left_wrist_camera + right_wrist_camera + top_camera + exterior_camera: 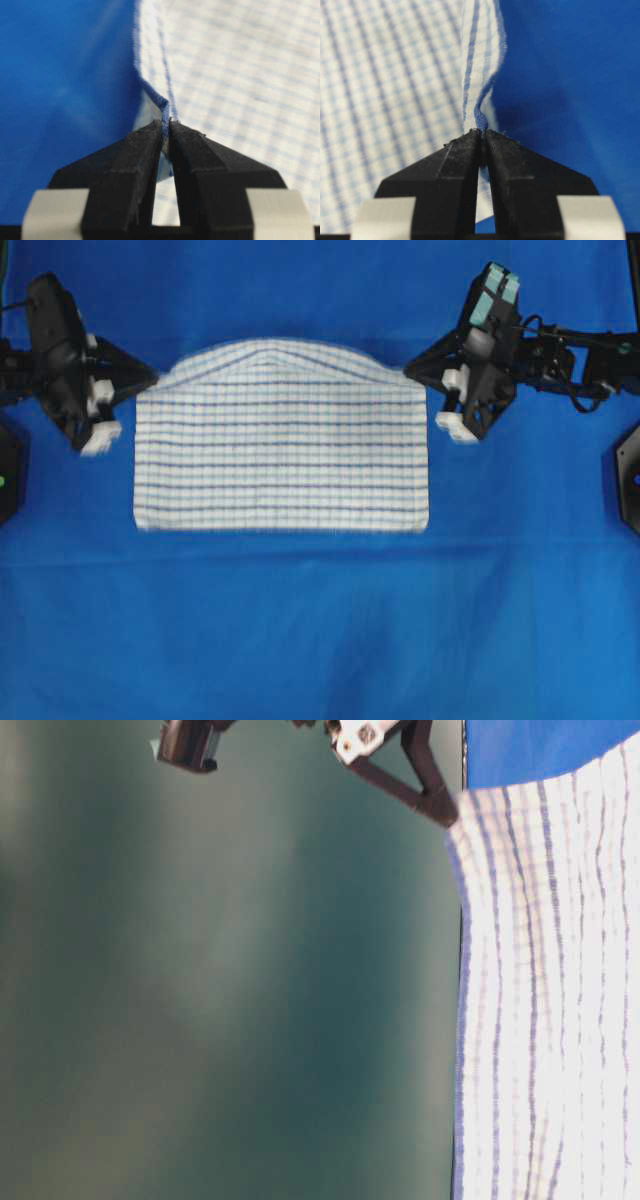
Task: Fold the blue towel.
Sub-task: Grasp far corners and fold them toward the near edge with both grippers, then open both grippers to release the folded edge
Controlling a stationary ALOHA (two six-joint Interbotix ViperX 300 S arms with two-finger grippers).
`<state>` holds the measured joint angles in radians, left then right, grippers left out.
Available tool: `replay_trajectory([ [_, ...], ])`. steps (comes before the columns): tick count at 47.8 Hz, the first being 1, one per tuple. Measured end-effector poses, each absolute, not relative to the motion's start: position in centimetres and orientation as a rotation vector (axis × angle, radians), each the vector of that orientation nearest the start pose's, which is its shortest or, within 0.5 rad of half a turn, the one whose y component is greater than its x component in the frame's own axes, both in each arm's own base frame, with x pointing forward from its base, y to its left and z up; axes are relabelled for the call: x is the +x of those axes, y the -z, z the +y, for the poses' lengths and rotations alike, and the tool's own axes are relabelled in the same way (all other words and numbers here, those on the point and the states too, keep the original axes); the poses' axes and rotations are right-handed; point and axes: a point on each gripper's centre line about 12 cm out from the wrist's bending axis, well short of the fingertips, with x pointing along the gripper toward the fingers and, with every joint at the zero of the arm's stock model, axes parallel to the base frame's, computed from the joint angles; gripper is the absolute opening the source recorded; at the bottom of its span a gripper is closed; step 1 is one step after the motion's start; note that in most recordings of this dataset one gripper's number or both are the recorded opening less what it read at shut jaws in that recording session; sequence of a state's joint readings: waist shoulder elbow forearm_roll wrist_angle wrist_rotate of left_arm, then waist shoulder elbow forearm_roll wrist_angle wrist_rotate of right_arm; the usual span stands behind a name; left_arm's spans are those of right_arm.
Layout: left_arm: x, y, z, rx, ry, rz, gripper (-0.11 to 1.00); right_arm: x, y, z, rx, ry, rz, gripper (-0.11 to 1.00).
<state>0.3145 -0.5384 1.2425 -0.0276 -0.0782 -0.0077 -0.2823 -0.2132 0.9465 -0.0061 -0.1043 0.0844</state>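
The blue towel point(283, 445), white with thin blue check stripes, lies on the blue covering with its far edge lifted and bowed over the rest. My left gripper point(152, 377) is shut on the towel's far left corner; in the left wrist view the blue hem point(162, 107) is pinched between the black fingertips of the left gripper point(166, 126). My right gripper point(412, 368) is shut on the far right corner, where the hem point(481, 116) runs into the closed tips of the right gripper point(483, 134). The table-level view shows the towel point(550, 1000) hanging from my right gripper point(430, 795).
The solid-blue table covering point(320, 630) spreads under everything, with broad bare cloth in front of the towel. Black arm bases stand at the left edge point(10, 470) and the right edge point(628, 475).
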Motion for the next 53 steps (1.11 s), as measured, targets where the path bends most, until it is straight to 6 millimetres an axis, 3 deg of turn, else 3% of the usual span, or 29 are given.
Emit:
replay_trajectory([
  [12,20.5,-15.3,2.3,-0.142,-0.142,0.634,0.06,29.9,-15.9,-2.9,0.119,0.125,0.679,0.08],
  [22,20.1,-15.0,-0.4,-0.161,-0.041,0.675,0.06,29.7,-15.4,0.1,0.141,0.051,0.718,0.08],
  [31,20.1,-14.8,-1.7,-0.162,0.013,0.691,0.06,29.6,-15.3,0.9,0.178,0.043,0.729,0.08],
  [47,20.1,-14.3,-1.8,-0.166,0.011,0.719,0.06,29.6,-14.9,1.1,0.179,0.040,0.746,0.08],
  [50,20.1,-14.2,-1.8,-0.176,0.007,0.720,0.12,29.6,-14.8,1.1,0.179,0.041,0.748,0.09],
  [53,20.0,-14.2,-1.8,-0.186,0.003,0.723,0.25,29.6,-14.8,1.1,0.182,0.042,0.749,0.10],
])
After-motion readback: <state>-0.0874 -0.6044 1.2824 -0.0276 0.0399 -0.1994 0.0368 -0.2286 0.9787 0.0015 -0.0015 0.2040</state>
